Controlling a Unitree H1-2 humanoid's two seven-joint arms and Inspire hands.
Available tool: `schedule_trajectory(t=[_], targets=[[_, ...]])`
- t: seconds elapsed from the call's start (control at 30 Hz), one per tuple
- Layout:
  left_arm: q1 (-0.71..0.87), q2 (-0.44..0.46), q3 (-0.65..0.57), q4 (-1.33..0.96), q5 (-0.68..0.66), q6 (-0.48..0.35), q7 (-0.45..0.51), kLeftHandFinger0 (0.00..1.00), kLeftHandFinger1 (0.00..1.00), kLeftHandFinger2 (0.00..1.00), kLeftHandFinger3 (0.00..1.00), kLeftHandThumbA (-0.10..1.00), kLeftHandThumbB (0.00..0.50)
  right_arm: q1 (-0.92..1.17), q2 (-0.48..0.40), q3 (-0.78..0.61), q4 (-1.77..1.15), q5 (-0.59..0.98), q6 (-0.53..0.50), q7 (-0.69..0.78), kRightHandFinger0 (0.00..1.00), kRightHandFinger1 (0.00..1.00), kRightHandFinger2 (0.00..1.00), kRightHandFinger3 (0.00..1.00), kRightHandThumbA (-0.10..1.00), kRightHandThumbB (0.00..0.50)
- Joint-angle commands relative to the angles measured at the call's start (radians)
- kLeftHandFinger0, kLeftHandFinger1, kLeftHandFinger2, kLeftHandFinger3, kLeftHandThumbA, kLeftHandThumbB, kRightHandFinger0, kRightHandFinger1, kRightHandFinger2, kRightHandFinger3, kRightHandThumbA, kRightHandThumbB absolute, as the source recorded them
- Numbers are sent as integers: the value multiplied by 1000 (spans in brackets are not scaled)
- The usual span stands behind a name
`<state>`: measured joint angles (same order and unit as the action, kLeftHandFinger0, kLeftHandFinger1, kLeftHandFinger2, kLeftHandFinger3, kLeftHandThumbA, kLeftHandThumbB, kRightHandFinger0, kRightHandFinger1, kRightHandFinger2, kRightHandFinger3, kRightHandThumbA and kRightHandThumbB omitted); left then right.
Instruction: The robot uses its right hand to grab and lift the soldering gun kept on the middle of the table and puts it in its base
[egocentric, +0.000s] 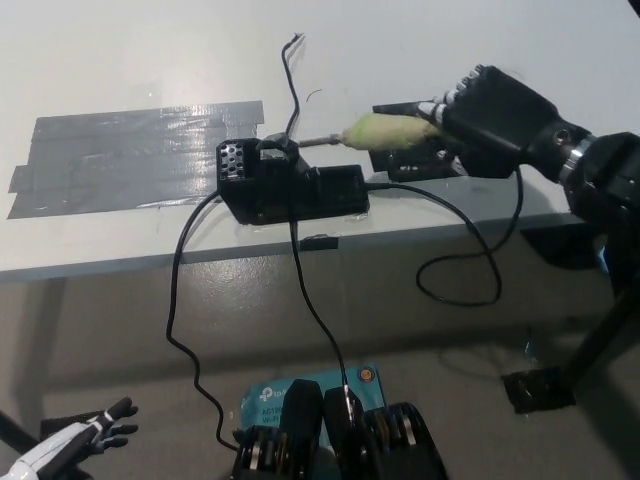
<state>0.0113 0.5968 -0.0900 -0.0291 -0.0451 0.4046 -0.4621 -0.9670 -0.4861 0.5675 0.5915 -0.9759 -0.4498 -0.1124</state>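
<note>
Grab and lift done: right hand (490, 105) at upper right closed around soldering gun (385, 131), held over tabletop (150, 60). Tip reaches base (290, 185) at centre (not seated yet). Insertion left. Left hand (75, 440) idle, lower left, fingers spread.

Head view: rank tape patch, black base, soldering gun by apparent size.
1. Tape patch, largest.
2. Black base.
3. Soldering gun, smallest, though the right hand covers its rear, so only the visible part counts.
</note>
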Motion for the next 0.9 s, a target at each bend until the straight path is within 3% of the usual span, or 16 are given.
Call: schedule_trajectory(t=[0.0,0.03,0.07,0.1,0.2,0.23,0.3,0.33,0.43,0.47,0.5,0.57,0.67,0.73,0.83,0.87], targets=[[9,28,14,-20,-12,-10,-20,1000,1000,1000,1000,952,276,-77,-3,-47,-29,-40,51,-99,0,0,644,318,-100,173],[8,28,14,-17,-12,-10,-20,1000,1000,1000,1000,951,276,-77,-4,-53,-37,-39,59,-89,0,0,634,339,-100,171],[8,27,15,-19,-13,-8,-20,1000,1000,1000,1000,949,271,-77,-6,-61,-46,-42,68,-80,0,0,110,316,-100,179],[11,27,17,-20,-15,-6,-20,1000,1000,1000,1000,947,270,-74,-5,-70,-50,-34,66,-75,0,0,55,316,-100,181],[14,27,16,-21,-12,-5,-19,1000,1000,1000,1000,944,261,-72,-7,-86,-48,-41,68,-93,0,0,1,230,-100,177],[14,24,17,-23,-10,5,-14,1000,1000,1000,1000,944,272,-71,-9,-97,-57,-29,76,-66,0,0,52,173,-100,116],[12,25,14,-20,-10,3,-17,1000,1000,1000,1000,958,279,-67,-12,-107,-69,-20,87,-33,0,0,166,108,-100,114],[10,25,14,-16,-10,1,-18,1000,1000,1000,1000,961,278,-66,-14,-109,-76,-13,84,-10,0,42,319,205,-100,159],[8,22,16,-16,-11,4,-16,1000,1000,1000,1000,948,270,-68,-21,-96,-70,-47,69,-37,0,18,316,65,-100,109],[8,24,14,-12,-13,-15,-22,1000,1000,1000,1000,952,262,-69,-20,-82,-60,-58,46,-54,0,1,297,368,-98,216],[10,27,14,-15,-10,-19,-22,1000,1000,1000,1000,958,267,-68,-19,-72,-60,-69,41,-52,0,0,330,407,-99,235],[9,27,12,-14,-9,-21,-24,1000,1000,1000,1000,966,282,-61,-19,-70,-76,-66,43,-36,0,0,136,373,-100,267],[2,29,8,-19,-3,-11,-26,1000,1000,1000,1000,970,273,-56,-10,-76,-74,-38,18,-42,0,0,549,357,-100,189],[-1,28,7,-15,-4,-14,-28,1000,1000,1000,1000,974,269,-63,-3,-65,-61,-51,4,-64,0,0,492,207,-100,105],[-3,29,5,-19,1,-7,-25,1000,1000,1000,1000,983,270,-71,-2,-54,-55,-64,4,-59,0,0,375,216,-100,112],[-2,31,3,-20,3,-15,-27,1000,1000,1000,1000,995,270,-72,-3,-49,-59,-63,6,-38,0,0,159,164,-100,62]])
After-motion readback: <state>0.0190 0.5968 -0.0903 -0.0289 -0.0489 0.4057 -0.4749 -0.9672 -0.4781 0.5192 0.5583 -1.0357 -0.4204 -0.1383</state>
